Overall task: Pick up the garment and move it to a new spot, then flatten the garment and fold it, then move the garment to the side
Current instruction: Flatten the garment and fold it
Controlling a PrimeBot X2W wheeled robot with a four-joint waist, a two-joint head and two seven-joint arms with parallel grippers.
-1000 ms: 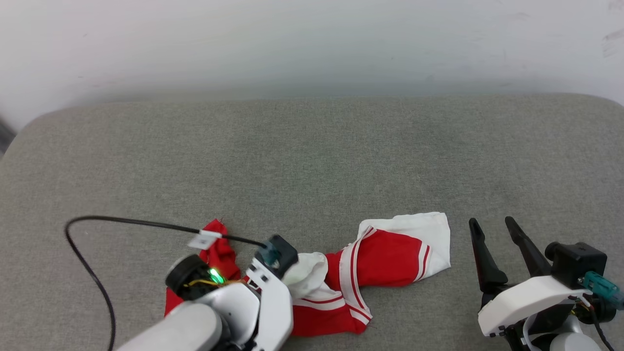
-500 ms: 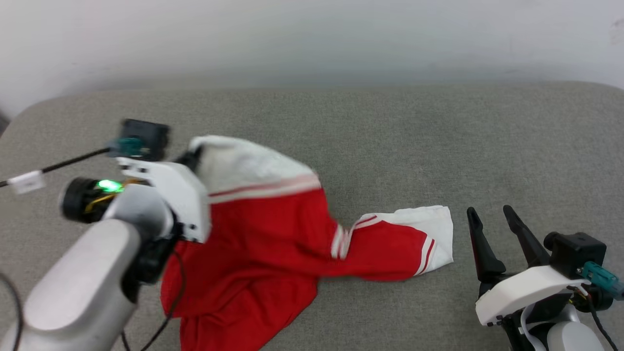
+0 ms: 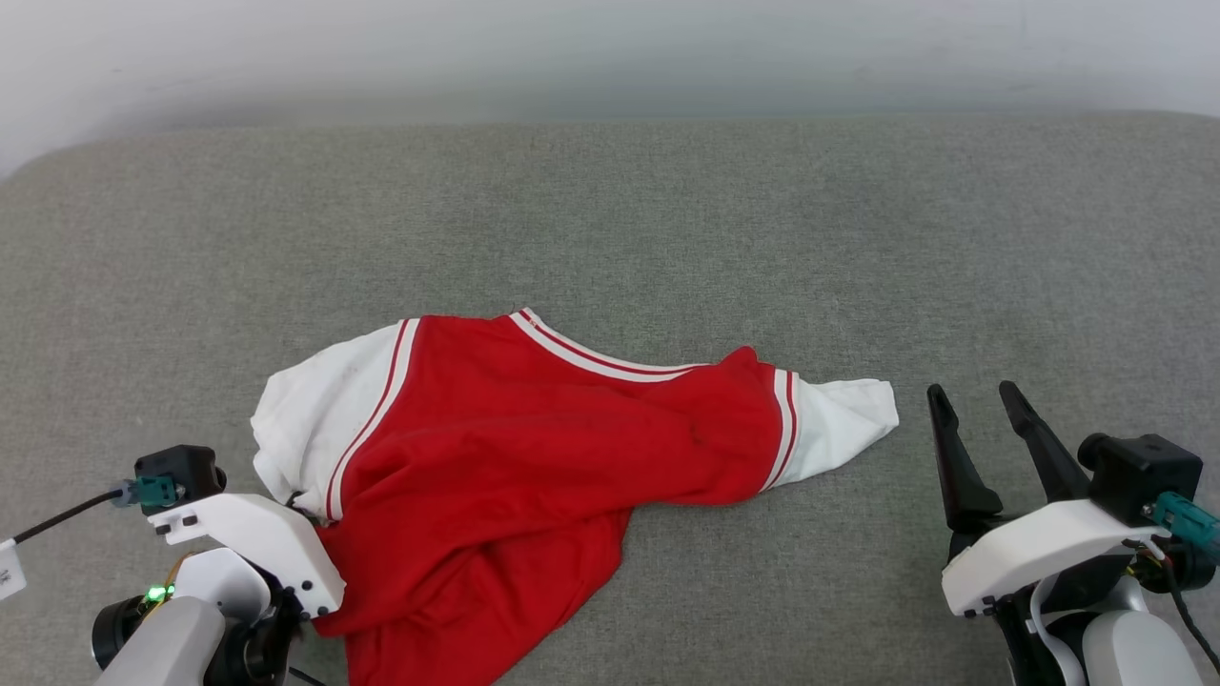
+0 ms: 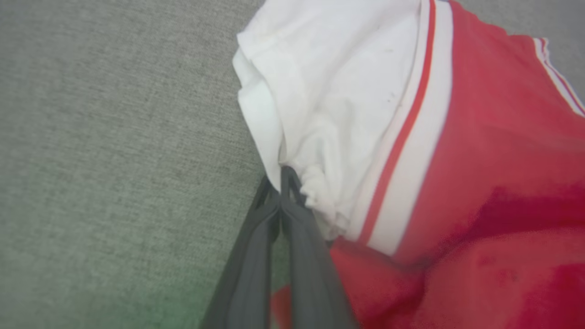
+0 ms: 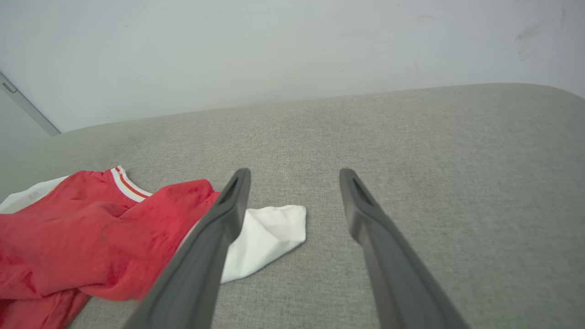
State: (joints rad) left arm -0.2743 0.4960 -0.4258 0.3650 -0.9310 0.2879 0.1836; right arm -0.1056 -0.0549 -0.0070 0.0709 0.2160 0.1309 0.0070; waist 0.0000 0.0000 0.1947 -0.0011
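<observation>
The garment [image 3: 534, 419] lies loosely spread on the grey cushion, its red body rumpled. One white sleeve points left and the other [image 3: 843, 424] points right. My left gripper [image 3: 297, 500] sits at the lower left, against the left sleeve. In the left wrist view the left gripper [image 4: 280, 180] is shut, pinching the bunched hem of the garment's [image 4: 480, 137] white sleeve. My right gripper [image 3: 982, 405] stands open just right of the right sleeve, apart from it. Nothing lies between the spread fingers of the right gripper [image 5: 295, 176], and the garment [image 5: 91, 228] is to their left.
The grey fabric cushion [image 3: 667, 219] stretches wide behind and to the right of the shirt. A pale wall [image 3: 610, 48] bounds its far edge. A black cable [image 3: 57, 514] runs off my left wrist toward the left edge.
My left gripper lifted the crumpled garment up and left, then drew it down to the lower left, spreading it out. The head camera tilted a little. The right arm stayed still and open.
</observation>
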